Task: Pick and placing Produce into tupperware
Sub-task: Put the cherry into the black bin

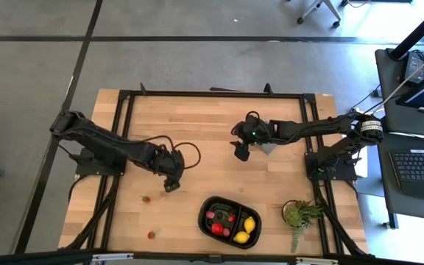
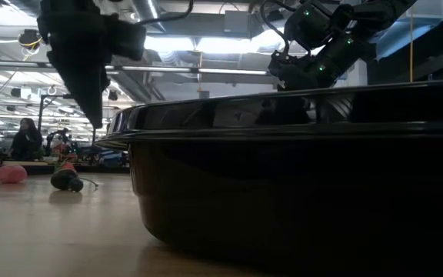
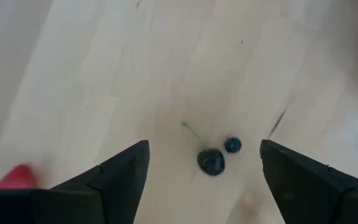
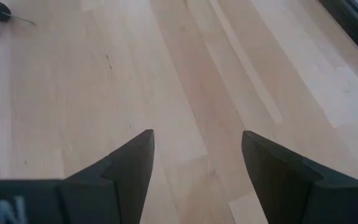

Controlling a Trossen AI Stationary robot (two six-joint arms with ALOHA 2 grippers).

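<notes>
Approach step: we see the left gripper (image 3: 204,171), fingers apart, poised over dark berries (image 3: 211,160) on the bench, left of the tupperware (image 1: 230,221) by the near edge; next, descend and close.

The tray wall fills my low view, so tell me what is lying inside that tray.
Observer: Two yellow lemons and red pieces lie in the tupperware.
Operator: Report the left gripper.
Observer: The left gripper is open, poised over two dark berries on the table.
Operator: Now the right one.
Observer: The right gripper is open over bare wood, holding nothing.
</notes>
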